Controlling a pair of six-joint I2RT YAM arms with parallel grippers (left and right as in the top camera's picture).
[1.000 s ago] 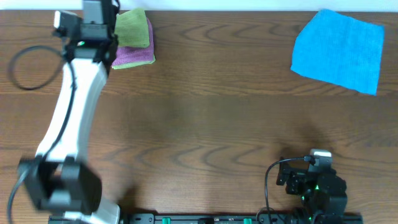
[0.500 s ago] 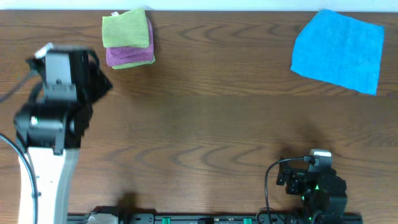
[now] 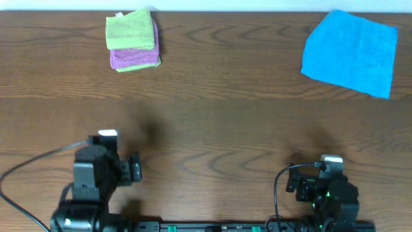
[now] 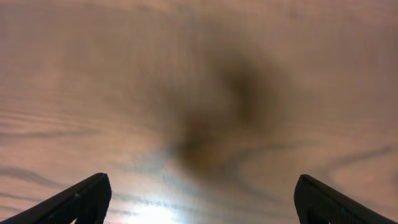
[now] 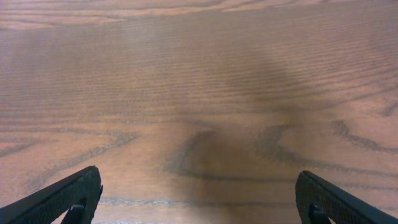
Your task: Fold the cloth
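The cloth [image 3: 131, 30] sits folded at the table's [image 3: 212, 109] far-left edge.
Overhead: it lies on top of a purple cloth [image 3: 135, 58], with a blue cloth [image 3: 351, 51] spread flat at the far right. Left wrist: the left gripper [image 4: 202, 202] has its jaws spread wide over bare wood, holding nothing. Right wrist: the right gripper [image 5: 199, 199] is equally wide and empty.

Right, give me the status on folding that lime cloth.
Done, it seems: the lime cloth lies folded atop the purple folded cloth. In hand: nothing; the left hand and right hand are open and empty over the table. Left: apparently nothing for it; the blue cloth lies flat, unfolded.
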